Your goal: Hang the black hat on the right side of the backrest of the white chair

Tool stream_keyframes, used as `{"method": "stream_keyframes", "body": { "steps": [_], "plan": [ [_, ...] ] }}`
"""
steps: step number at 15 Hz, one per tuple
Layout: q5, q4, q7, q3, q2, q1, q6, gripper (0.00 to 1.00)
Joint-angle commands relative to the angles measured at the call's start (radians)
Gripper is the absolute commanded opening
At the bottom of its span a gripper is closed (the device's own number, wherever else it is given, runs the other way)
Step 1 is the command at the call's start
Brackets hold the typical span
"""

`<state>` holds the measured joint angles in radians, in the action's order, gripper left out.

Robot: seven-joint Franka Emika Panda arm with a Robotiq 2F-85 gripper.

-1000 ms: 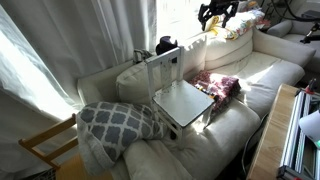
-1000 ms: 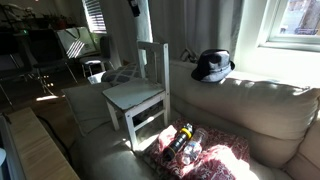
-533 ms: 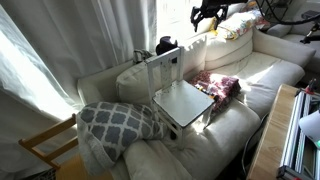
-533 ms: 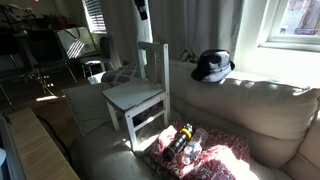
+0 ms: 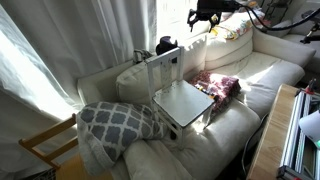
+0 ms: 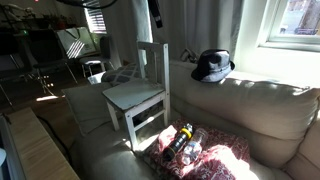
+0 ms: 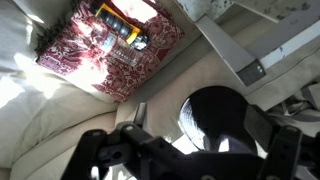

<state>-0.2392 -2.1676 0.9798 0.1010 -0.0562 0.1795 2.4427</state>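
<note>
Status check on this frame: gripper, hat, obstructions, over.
Gripper open, empty, high above the sofa. Black hat on the sofa back near the white chair, not hung. Nothing seen between gripper and hat.

Cream sofa [image 5: 262, 72] fills most of both exterior views. White curtains [image 5: 40, 50] at upper left, strong sun through them. Grey-white patterned cushion [image 5: 118, 120] lower centre; bare-wood chair frame [image 5: 45, 147] lower left. Red patterned cloth [image 5: 215, 85] on the sofa seat. Bright window [image 6: 290, 22] at upper right in an exterior view.
</note>
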Motion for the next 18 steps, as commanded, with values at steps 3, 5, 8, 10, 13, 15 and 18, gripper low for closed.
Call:
{"method": "stream_keyframes", "body": {
  "steps": [3,5,8,10,13,15,18],
  "plan": [
    [0.010,0.179,0.017,-0.143,-0.275,-0.082,0.229,1.00],
    [0.005,0.256,0.051,-0.196,-0.368,-0.123,0.311,1.00],
    [0.005,0.373,0.116,-0.301,-0.502,-0.197,0.410,1.00],
    [0.057,0.294,0.033,-0.288,-0.428,-0.192,0.380,1.00],
    [0.069,0.297,0.023,-0.294,-0.426,-0.199,0.379,1.00],
    [0.069,0.297,0.023,-0.295,-0.419,-0.200,0.379,1.00],
    [0.101,0.352,0.045,-0.309,-0.474,-0.196,0.342,1.00]
  ]
}}
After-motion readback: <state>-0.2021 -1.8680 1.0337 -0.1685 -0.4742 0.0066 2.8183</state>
